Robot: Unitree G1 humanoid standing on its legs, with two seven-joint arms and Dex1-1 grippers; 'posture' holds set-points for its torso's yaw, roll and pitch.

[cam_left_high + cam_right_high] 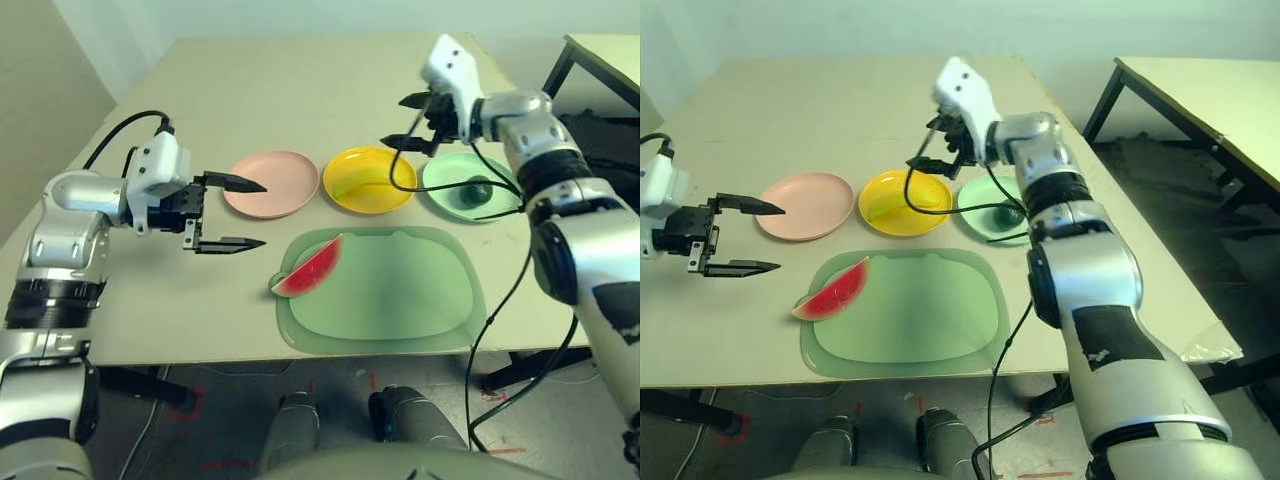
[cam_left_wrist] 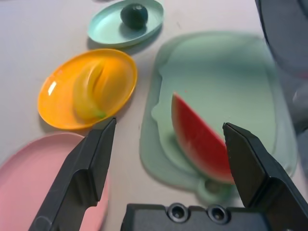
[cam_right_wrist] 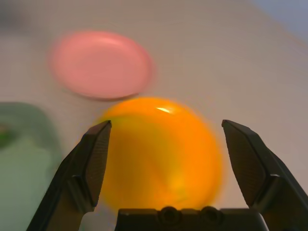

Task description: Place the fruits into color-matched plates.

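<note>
- The left tool (image 1: pixel 228 213) hovers above the worktop (image 1: pixel 200 90), off the left side of the mat, its two black fingers spread wide with nothing between them.
- The pink plate (image 1: pixel 271 183) sits on the worktop just beyond the mat's far left corner; it holds nothing.
- The watermelon wedge (image 1: pixel 309 268) lies on the mat's far left part, red face up, green rind toward the mat's middle, its lower tip reaching over the mat's left edge.
- The pale green mat (image 1: pixel 400 290) lies flat at the worktop's near side, in front of all three plates.
- The yellow plate (image 1: pixel 370 180) stands just beyond the mat's far edge, near its middle, beside the pink plate; the yellow banana (image 2: pixel 89 94) lies inside it.
- The right tool (image 1: pixel 410 122) hangs in the air beyond the mat, above the gap between the yellow plate and the mint green one, its fingers wide apart and holding nothing.
- The mint green plate (image 1: pixel 450 190) sits past the mat's far right corner, beside the yellow plate; the dark green avocado (image 1: pixel 476 190) rests in it.
</note>
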